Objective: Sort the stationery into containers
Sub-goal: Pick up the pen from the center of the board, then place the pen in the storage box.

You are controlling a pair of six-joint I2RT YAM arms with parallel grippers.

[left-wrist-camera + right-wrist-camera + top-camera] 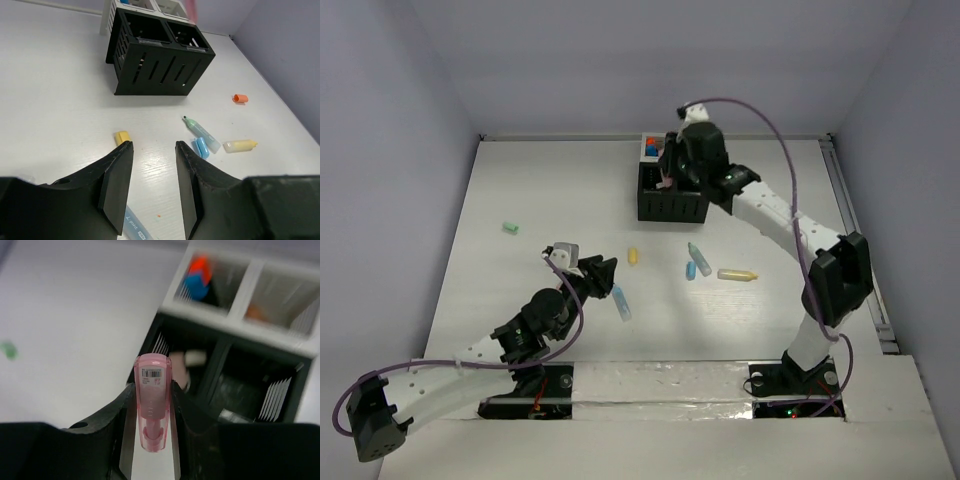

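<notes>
Highlighter (152, 412), translucent pink, barcode label, pinched in right pincer (152, 389) above organizer (220, 357); left pincer (154, 147) spread.

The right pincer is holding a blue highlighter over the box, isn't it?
No, the highlighter is pink, not blue. The right wrist view shows the right pincer holding it over the box.

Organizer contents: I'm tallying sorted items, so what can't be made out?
- Top view: right gripper covers most of the organizer openings.
- Right wrist: blur; pale item in the black half unidentifiable.
- Left wrist: frame edge cuts off the white half.
</notes>
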